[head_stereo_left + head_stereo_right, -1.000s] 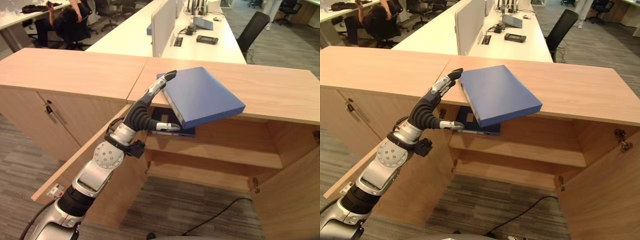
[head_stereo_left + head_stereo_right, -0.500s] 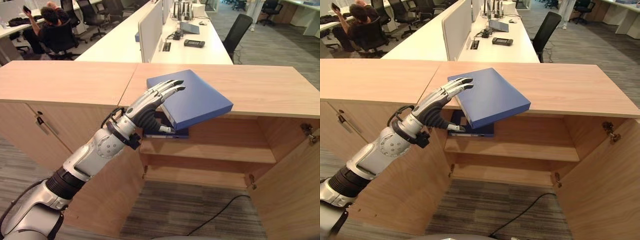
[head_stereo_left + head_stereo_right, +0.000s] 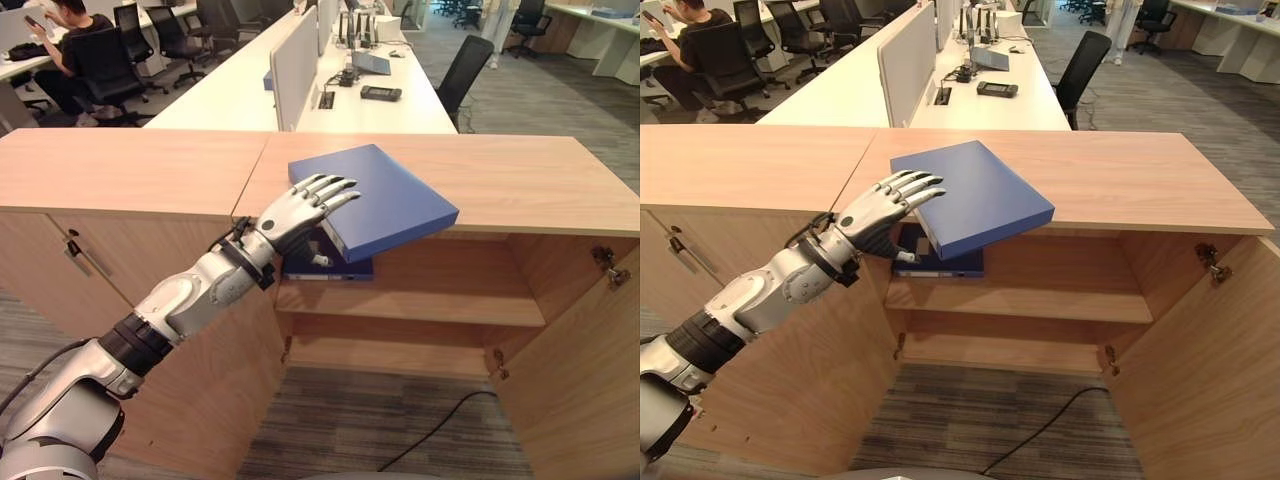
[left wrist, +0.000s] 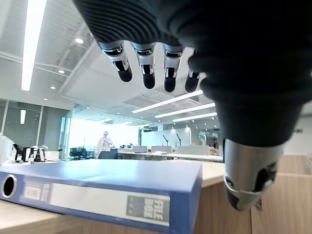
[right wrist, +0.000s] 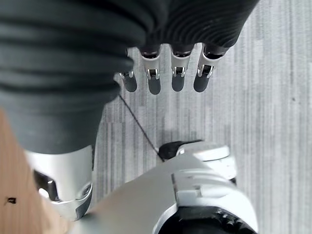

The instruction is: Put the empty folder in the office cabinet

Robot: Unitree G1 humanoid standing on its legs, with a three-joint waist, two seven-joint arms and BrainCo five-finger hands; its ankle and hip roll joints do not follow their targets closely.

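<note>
A blue folder (image 3: 385, 195) lies on the wooden cabinet top (image 3: 520, 185), its front corner jutting out past the edge above the open cabinet. My left hand (image 3: 295, 212) is open at the folder's near left corner, fingers spread over its top and thumb below its edge. In the left wrist view the fingers (image 4: 146, 73) hover above the folder (image 4: 97, 187) with a gap between them. My right hand (image 5: 165, 78) hangs open over the carpet, holding nothing. A second blue folder (image 3: 335, 268) lies flat on the cabinet's upper shelf, under the overhanging one.
Both cabinet doors stand open: the left door (image 3: 200, 400) beneath my arm, the right door (image 3: 590, 380) at the far right. The upper shelf (image 3: 440, 300) has bare room to the right. Behind are white desks, a black chair (image 3: 465, 70) and a seated person (image 3: 70, 20).
My left hand has turned and slid from the folder's left edge to over its near corner, fingers now spread flat above it. The folder has stayed put. The camera has shifted.
</note>
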